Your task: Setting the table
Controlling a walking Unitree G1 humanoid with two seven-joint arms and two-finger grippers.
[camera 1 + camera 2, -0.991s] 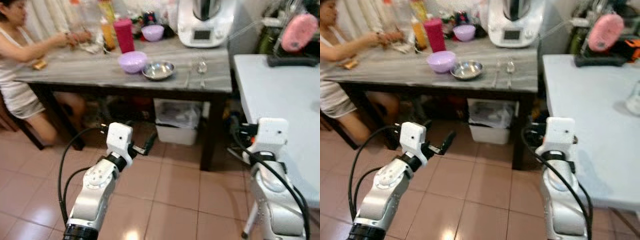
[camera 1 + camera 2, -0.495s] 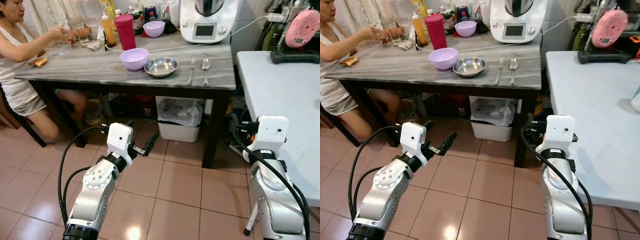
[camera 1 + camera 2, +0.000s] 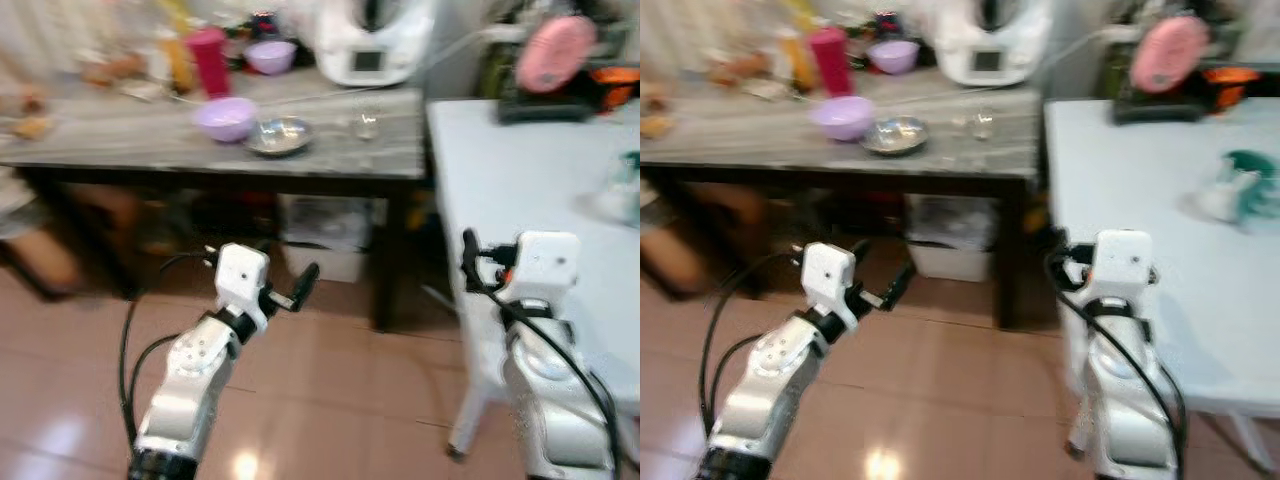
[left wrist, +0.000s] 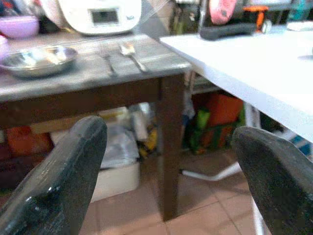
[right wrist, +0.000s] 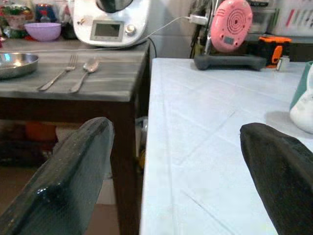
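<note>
A dark wooden table [image 3: 120,140] stands ahead with a purple bowl [image 3: 228,118] and a steel bowl [image 3: 279,134] side by side on it. A fork [image 5: 58,77] and a spoon [image 5: 84,73] lie parallel near its right end. My left gripper [image 4: 166,132] is held just above table height in front of that table, open and empty. My right gripper [image 5: 176,127] is open and empty too, raised beside the edge of a white table [image 3: 520,170] on my right.
At the back of the dark table stand a white kitchen machine [image 3: 370,40], a pink cup [image 3: 210,60] and a second purple bowl [image 3: 893,55]. A bin [image 3: 325,235] sits under it. The white table holds a pink round device [image 3: 555,50] and a teal-and-white object [image 3: 1230,185]. A person [image 3: 20,200] sits at the far left, blurred.
The whole picture has shifted left and gone blurry, so the camera has turned to the right. More of the white table shows. Both arms keep their pose.
</note>
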